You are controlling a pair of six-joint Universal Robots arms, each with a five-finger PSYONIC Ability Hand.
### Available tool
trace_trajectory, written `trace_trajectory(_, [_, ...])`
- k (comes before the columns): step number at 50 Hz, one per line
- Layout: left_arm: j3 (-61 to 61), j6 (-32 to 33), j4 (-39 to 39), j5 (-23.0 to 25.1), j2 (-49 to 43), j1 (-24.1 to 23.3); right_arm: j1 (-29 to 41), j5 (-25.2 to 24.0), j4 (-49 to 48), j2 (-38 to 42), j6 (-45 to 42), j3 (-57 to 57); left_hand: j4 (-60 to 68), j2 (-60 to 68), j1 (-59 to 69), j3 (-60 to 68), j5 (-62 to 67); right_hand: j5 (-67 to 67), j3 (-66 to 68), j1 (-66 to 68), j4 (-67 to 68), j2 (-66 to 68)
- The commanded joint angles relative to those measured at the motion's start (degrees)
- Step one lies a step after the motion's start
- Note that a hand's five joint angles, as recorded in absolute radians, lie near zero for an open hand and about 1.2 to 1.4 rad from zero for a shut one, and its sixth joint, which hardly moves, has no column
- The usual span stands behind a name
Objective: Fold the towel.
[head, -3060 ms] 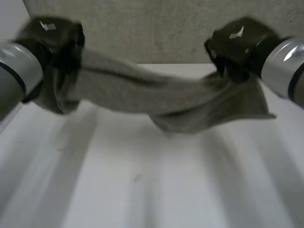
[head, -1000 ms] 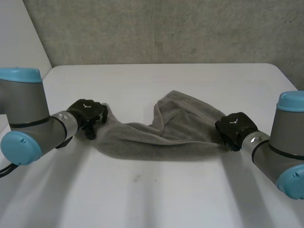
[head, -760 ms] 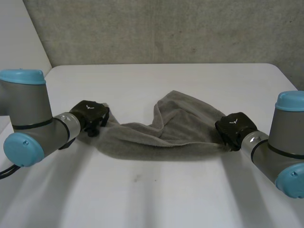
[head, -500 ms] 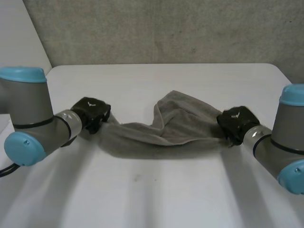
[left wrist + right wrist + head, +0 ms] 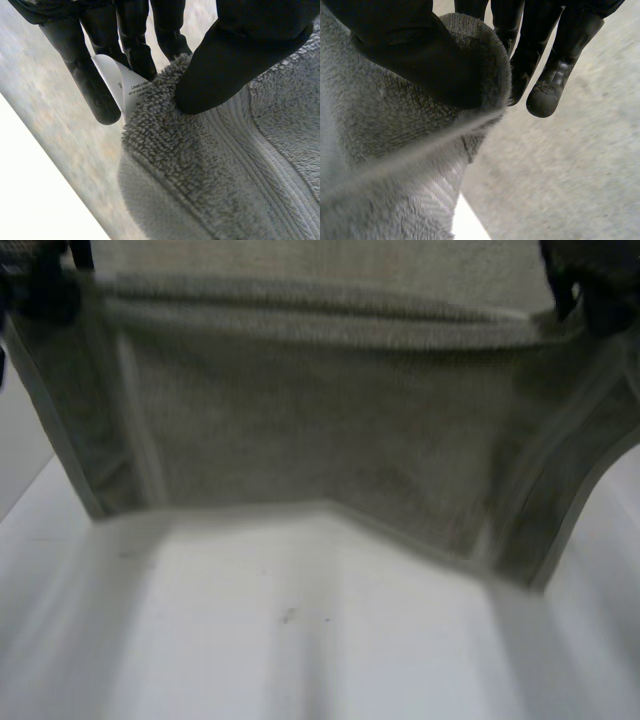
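Observation:
The grey towel (image 5: 320,430) hangs spread wide above the white table (image 5: 300,640), held up by its two upper corners close to the head camera. My left hand (image 5: 45,285) grips the left corner; in the left wrist view its thumb (image 5: 235,55) pins the towel (image 5: 215,170) against the fingers, beside a white care label (image 5: 122,85). My right hand (image 5: 590,280) holds the right corner; in the right wrist view the thumb (image 5: 415,50) pinches the towel (image 5: 385,150) edge against the fingers. The towel's lower edge sags unevenly, lowest on the right.
A grey concrete wall (image 5: 570,190) stands behind the table. Bare tabletop lies below the hanging towel.
Both hands have risen from the table with the towel corners. The towel, which lay bunched between them, now hangs stretched and spread in the air.

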Motion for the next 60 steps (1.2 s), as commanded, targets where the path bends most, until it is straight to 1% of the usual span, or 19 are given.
trace_trajectory(1, [-2.05, 0.46, 0.09, -0.80, -11.33, -0.17, 0.84, 0.54, 0.64, 12.99, -7.66, 0.76, 10.24, 10.34, 13.06, 10.42, 11.47, 7.08, 1.96, 7.15, 2.17, 4.90])
trace_trajectory(5, [1.97, 0.55, 1.05, -0.71, -21.58, -0.61, 1.01, 0.36, -0.69, 18.64, -9.78, -0.91, 10.24, 10.34, 13.06, 10.42, 11.47, 7.08, 1.96, 7.15, 2.17, 4.90])
trace_trajectory(7, [4.86, 0.55, 1.93, -1.06, -24.84, -0.78, 1.10, 0.80, -6.01, 24.15, -9.69, -4.50, 10.24, 10.34, 13.06, 10.42, 11.47, 7.08, 1.96, 7.15, 2.17, 4.90])
trace_trajectory(10, [11.62, 0.29, 4.30, -2.11, -30.29, -1.13, 1.28, 1.59, -10.18, 26.20, -9.51, -6.19, 10.24, 10.34, 13.06, 10.42, 11.47, 7.08, 1.96, 7.15, 2.17, 4.90])
trace_trajectory(11, [15.31, -0.06, 6.05, -2.46, -31.54, -1.48, 1.45, 2.89, -15.49, 27.25, -9.34, -7.32, 10.24, 10.34, 13.06, 10.42, 11.47, 7.08, 1.96, 7.15, 2.17, 4.90])
trace_trajectory(12, [15.35, -0.06, 6.06, -2.47, -31.55, -1.49, 1.80, 4.30, -21.72, 27.52, -9.34, -7.68, 10.24, 10.34, 13.06, 10.42, 11.47, 7.08, 1.96, 7.15, 2.17, 4.90])
trace_trajectory(13, [18.48, -0.24, 8.50, -2.55, -31.90, -1.84, 1.80, 4.31, -21.78, 27.52, -9.34, -7.68, 10.24, 10.34, 13.06, 10.42, 11.47, 7.08, 1.96, 7.15, 2.17, 4.90])
trace_trajectory(14, [18.52, -0.24, 8.53, -2.55, -31.90, -1.84, 2.15, 5.27, -29.09, 27.35, -9.08, -7.68, 10.24, 10.34, 13.06, 10.42, 11.47, 7.08, 1.96, 7.15, 2.17, 4.90])
trace_trajectory(18, [21.68, -2.86, 22.27, -2.64, -30.77, -2.10, 3.38, 6.07, -48.01, 23.06, -8.64, -4.88, 10.24, 10.34, 13.06, 10.42, 11.47, 7.08, 1.96, 7.15, 2.17, 4.90])
trace_trajectory(19, [21.24, -4.01, 26.67, -2.99, -28.93, -2.10, 3.39, 6.07, -48.06, 23.04, -8.64, -4.87, 10.24, 10.34, 13.06, 10.42, 11.47, 7.08, 1.96, 7.15, 2.17, 4.90])
trace_trajectory(22, [20.45, -4.90, 30.06, -2.99, -26.28, -1.49, 3.30, 5.55, -52.79, 19.10, -7.41, -1.46, 10.24, 10.34, 13.06, 10.42, 11.47, 7.08, 1.96, 7.15, 2.17, 4.90])
trace_trajectory(29, [10.01, -5.95, 30.15, -2.82, -22.14, -1.14, 3.21, 2.64, -48.15, 16.62, -4.68, 3.57, 10.24, 10.34, 13.06, 10.42, 11.47, 7.08, 1.96, 7.15, 2.17, 4.90])
trace_trajectory(34, [0.44, -5.86, 29.80, -2.21, -22.06, -0.35, 2.86, -2.97, -33.24, 18.46, -4.77, 7.95, 10.24, 10.34, 13.06, 10.42, 11.47, 7.08, 1.96, 7.15, 2.17, 4.90])
trace_trajectory(39, [-9.70, -5.78, 29.80, -2.03, -22.41, 1.50, 2.77, -6.23, -25.49, 23.38, -4.86, 11.99, 10.24, 10.34, 13.06, 10.42, 11.47, 7.08, 1.96, 7.15, 2.17, 4.90])
trace_trajectory(48, [-18.48, -5.07, 29.18, -2.11, -27.59, 1.85, 2.60, -9.57, -24.94, 32.88, -3.19, 15.88, 10.24, 10.34, 13.06, 10.42, 11.47, 6.13, 1.01, 6.20, 1.22, 3.95])
trace_trajectory(50, [-19.01, -5.16, 28.83, -2.11, -27.59, 1.94, 2.25, -9.49, -24.94, 34.63, 0.74, 16.05, 10.24, 10.34, 13.06, 10.42, 11.47, -15.62, -20.74, -15.54, -20.53, -17.80])
trace_trajectory(54, [-20.50, -5.16, 28.22, -2.11, -26.98, 2.99, 1.01, -9.48, -24.94, 34.73, 7.62, 16.84, 10.24, 10.34, 13.06, 10.42, 11.47, -20.28, -25.40, -20.20, -25.19, -22.46])
trace_trajectory(58, [-21.29, -5.25, 27.95, -2.11, -25.23, 3.08, -1.18, -9.05, -25.21, 33.50, 18.75, 19.21, 10.24, 10.34, 13.06, 10.42, 11.47, -37.73, -42.85, -37.66, -42.64, -39.91])
trace_trajectory(60, [-21.56, -5.25, 27.95, -2.03, -24.43, 3.08, -1.79, -8.96, -25.38, 32.80, 21.40, 20.00, 10.24, 10.34, 13.06, 10.42, 11.47, -39.27, -44.39, -39.20, -44.18, -41.45])
